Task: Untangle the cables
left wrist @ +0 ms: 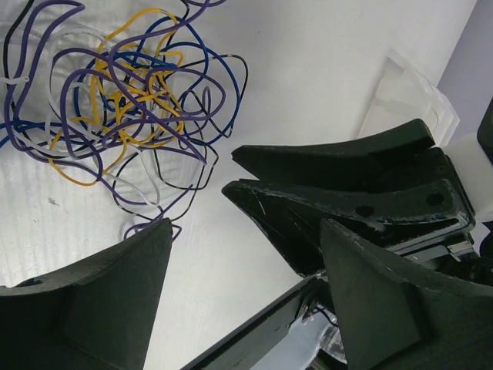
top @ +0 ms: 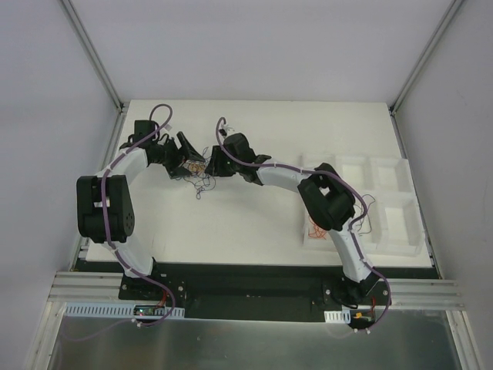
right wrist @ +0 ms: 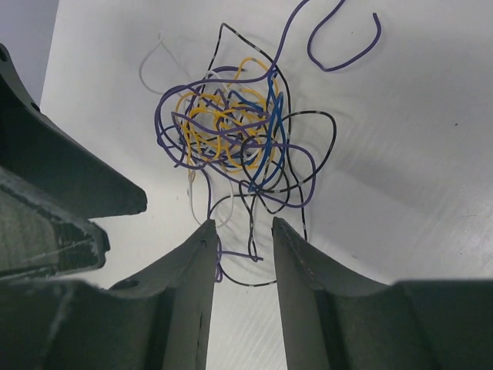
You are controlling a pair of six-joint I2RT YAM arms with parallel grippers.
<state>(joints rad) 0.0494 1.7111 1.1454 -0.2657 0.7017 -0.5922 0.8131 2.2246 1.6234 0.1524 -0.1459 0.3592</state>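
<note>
The cables (right wrist: 231, 131) lay as one loose, curly tangle on the white table (top: 254, 223), toward its far left, directly between the two arms' tips. The wires were hair-thin and of five colours: purple, yellow, blue, black and white. Purple and yellow were knotted thickest at the middle, while black and white loops spread out round the edge. One purple strand (right wrist: 339, 68) curled free on the tangle's far side.

There were two grippers, one on either side of the tangle. The left gripper (left wrist: 246, 231) stood with its jaws spread wide and nothing between them, just beside the tangle without touching it. The right gripper (right wrist: 243, 223) had its jaws drawn in to a narrow gap but still apart. A purple and black loop trailing from the tangle reached into that gap by one finger, and neither pad pressed it.

One white tray (top: 404, 173) with several compartments sat on the right of the table. A small bunch of orange-red wires (top: 314, 230) lay in its near-left compartment.
</note>
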